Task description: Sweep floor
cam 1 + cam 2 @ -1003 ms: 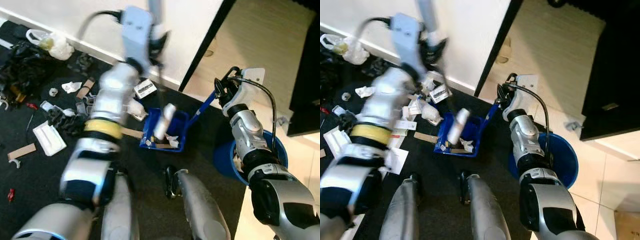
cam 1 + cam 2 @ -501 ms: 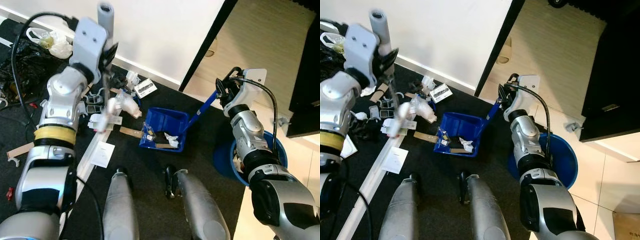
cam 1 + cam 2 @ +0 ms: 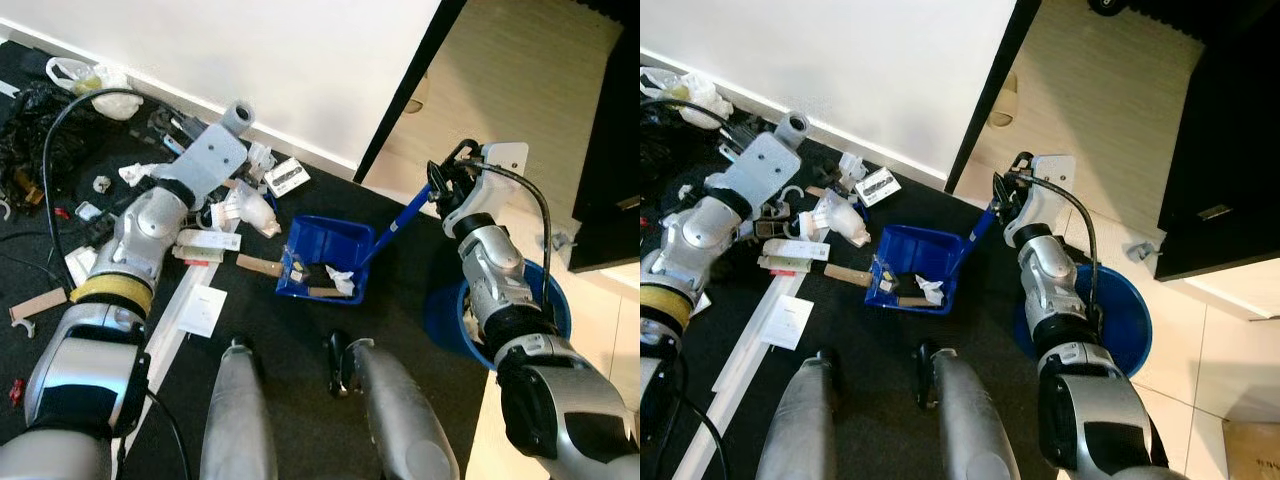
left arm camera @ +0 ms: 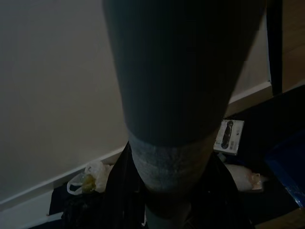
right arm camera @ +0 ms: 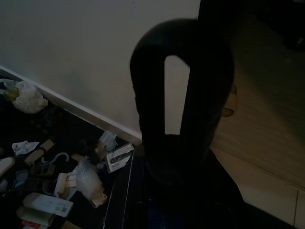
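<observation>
My left gripper (image 3: 226, 132) is shut on the grey broom handle (image 3: 238, 115), tilted low over the litter pile (image 3: 235, 205) by the white wall. That handle (image 4: 167, 105) looms close in the left wrist view. The broom's lower end is hidden behind my arm. The blue dustpan (image 3: 325, 255) rests on the black floor with paper scraps inside. Its blue handle (image 3: 400, 222) slants up to my right gripper (image 3: 441, 186), which is shut on the looped top (image 5: 183, 95).
A blue bucket (image 3: 548, 300) stands beside my right arm. Cardboard, packets and a plastic bag (image 3: 95, 85) are strewn along the wall, with a black heap (image 3: 30, 130) at far left. A white slat (image 3: 165, 340) lies by my legs (image 3: 235, 420). A black door frame (image 3: 400, 90) borders a wooden floor.
My left arm swung the broom from over the dustpan leftward, then lowered it toward the wall litter. Scraps now lie in the dustpan. Right arm and dustpan stayed put.
</observation>
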Robot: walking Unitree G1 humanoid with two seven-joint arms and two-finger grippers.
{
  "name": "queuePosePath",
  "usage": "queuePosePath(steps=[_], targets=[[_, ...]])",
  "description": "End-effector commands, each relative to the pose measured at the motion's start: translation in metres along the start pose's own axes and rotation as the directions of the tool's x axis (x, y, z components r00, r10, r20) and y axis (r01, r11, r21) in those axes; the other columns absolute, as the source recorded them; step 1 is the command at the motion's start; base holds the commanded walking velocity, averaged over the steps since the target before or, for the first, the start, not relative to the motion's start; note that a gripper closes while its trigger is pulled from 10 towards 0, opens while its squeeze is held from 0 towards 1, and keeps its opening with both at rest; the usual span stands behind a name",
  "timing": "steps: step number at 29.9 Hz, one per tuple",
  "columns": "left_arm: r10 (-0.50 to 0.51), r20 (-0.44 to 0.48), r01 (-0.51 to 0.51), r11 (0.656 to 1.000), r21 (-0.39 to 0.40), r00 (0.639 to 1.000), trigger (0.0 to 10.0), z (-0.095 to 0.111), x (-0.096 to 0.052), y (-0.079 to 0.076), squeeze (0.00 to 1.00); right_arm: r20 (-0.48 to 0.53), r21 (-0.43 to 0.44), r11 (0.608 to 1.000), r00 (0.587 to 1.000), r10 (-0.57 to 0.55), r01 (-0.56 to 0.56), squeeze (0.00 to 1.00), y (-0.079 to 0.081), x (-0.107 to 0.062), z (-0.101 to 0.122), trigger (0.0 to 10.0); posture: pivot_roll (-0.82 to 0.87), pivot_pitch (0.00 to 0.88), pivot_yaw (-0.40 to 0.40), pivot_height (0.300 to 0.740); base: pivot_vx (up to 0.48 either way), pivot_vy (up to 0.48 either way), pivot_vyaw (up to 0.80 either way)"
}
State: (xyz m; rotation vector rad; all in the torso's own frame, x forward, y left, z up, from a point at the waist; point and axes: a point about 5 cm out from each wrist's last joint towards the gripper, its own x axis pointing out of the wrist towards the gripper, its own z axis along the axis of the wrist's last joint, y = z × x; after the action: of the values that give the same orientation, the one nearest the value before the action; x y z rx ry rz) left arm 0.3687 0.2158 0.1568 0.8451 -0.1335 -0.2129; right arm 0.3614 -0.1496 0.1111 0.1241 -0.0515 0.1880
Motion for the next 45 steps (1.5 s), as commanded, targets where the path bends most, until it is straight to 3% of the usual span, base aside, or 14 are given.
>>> queuePosePath(steps=[1,5,7,11,16,18,19,23,29,34,35,43,44,45], targets=[[-0.045,0.019,0.046,0.999,-0.006,0.999,10.0,0.001,-0.001,-0.023,0.00,-0.186,0.054,0.999,0.983,0.000,0.010,0.00,0.002,-0.023,-0.044,10.0,-0.01,0.377,-0.160,0.740,0.000,0.000,0.00],[-0.099,0.041,0.103,0.990,-0.095,0.994,10.0,0.009,0.003,-0.051,0.00,-0.175,0.055,0.998,0.985,0.007,0.003,0.00,0.003,-0.024,-0.045,10.0,-0.03,0.382,-0.156,0.740,0.000,0.000,0.00],[-0.106,0.044,0.110,0.988,-0.110,0.993,10.0,0.010,0.004,-0.056,0.00,-0.173,0.054,0.999,0.985,0.008,0.002,0.00,0.003,-0.025,-0.045,10.0,-0.03,0.386,-0.151,0.740,0.000,0.000,0.00],[-0.112,0.032,0.117,0.946,-0.301,0.993,10.0,0.019,0.009,-0.078,0.00,-0.167,0.052,0.999,0.986,0.014,-0.005,0.00,0.003,-0.028,-0.046,10.0,-0.04,0.387,-0.148,0.740,0.000,0.000,0.00],[-0.059,0.025,0.064,0.876,-0.478,0.998,10.0,0.032,0.017,-0.087,0.00,-0.164,0.050,0.999,0.986,0.020,-0.012,0.00,0.002,-0.030,-0.046,10.0,-0.04,0.378,-0.144,0.740,0.000,0.000,0.00],[-0.059,0.025,0.064,0.876,-0.478,0.998,10.0,0.032,0.017,-0.087,0.00,-0.164,0.050,0.999,0.986,0.020,-0.012,0.00,0.002,-0.030,-0.046,10.0,-0.04,0.378,-0.144,0.740,0.000,0.000,0.00],[-0.043,0.042,0.059,0.837,-0.544,0.998,10.0,0.043,0.022,-0.090,0.00,-0.165,0.049,0.999,0.986,0.023,-0.015,0.00,0.002,-0.030,-0.047,10.0,-0.04,0.373,-0.144,0.740,0.000,0.000,0.00],[-0.031,0.075,0.070,0.797,-0.600,0.997,10.0,0.058,0.029,-0.093,0.00,-0.170,0.049,0.999,0.985,0.025,-0.017,0.00,0.002,-0.031,-0.047,10.0,-0.03,0.370,-0.145,0.740,0.000,0.000,0.00],[0.031,0.230,0.147,0.688,-0.711,0.973,10.0,0.125,0.049,-0.098,0.00,-0.189,0.043,0.999,0.982,0.020,-0.012,0.00,0.001,-0.032,-0.050,10.0,-0.01,0.357,-0.141,0.740,0.000,0.000,0.00],[0.073,0.277,0.167,0.642,-0.749,0.958,10.0,0.147,0.054,-0.095,0.00,-0.189,0.043,0.999,0.982,0.016,-0.008,0.00,0.001,-0.032,-0.050,10.0,-0.01,0.353,-0.139,0.740,0.000,0.000,0.00],[0.122,0.319,0.193,0.580,-0.791,0.940,10.0,0.171,0.058,-0.091,0.00,-0.192,0.044,0.999,0.981,0.012,-0.004,0.00,0.000,-0.033,-0.051,10.0,0.00,0.347,-0.135,0.740,0.000,0.000,0.00],[0.152,0.410,0.265,0.555,-0.789,0.900,10.0,0.198,0.059,-0.084,0.00,-0.196,0.047,0.999,0.981,0.011,-0.002,0.00,0.001,-0.034,-0.053,10.0,0.00,0.343,-0.126,0.740,0.000,0.000,0.00],[0.095,0.463,0.318,0.607,-0.729,0.881,10.0,0.200,0.058,-0.082,0.00,-0.196,0.050,0.999,0.981,0.009,0.001,0.00,0.001,-0.034,-0.053,10.0,0.01,0.340,-0.119,0.740,0.000,0.000,0.00],[0.095,0.463,0.318,0.607,-0.729,0.881,10.0,0.200,0.058,-0.082,0.00,-0.196,0.050,0.999,0.981,0.009,0.001,0.00,0.001,-0.034,-0.053,10.0,0.01,0.340,-0.119,0.740,0.000,0.000,0.00]])
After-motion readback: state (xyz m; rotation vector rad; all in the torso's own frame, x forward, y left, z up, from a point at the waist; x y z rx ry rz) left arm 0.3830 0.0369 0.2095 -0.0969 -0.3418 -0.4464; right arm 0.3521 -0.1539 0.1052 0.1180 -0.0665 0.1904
